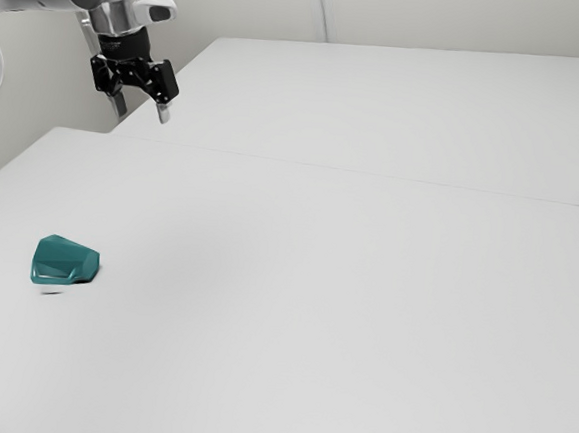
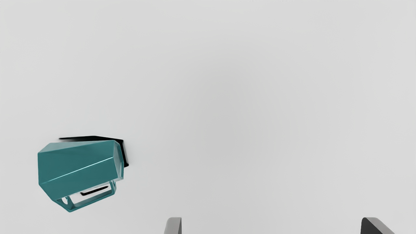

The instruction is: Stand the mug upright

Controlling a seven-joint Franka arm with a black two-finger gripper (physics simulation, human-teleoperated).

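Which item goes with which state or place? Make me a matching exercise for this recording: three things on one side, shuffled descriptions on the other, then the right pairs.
Things:
1. Teal faceted mug
2. Black two-finger gripper
3. Smooth white table

Descriptions:
A. Raised, its fingers apart
B. Flat, underneath the mug
C. Lying on its side, ungripped

Right pairs: 1-C, 2-A, 3-B

Mug (image 1: pixel 65 261): on table (image 1: pixel 363 303), on its side, toward exterior view's left | Gripper (image 1: pixel 142 112): above table, mug off to one side | Wall (image 1: pixel 465 20): beyond table in exterior view
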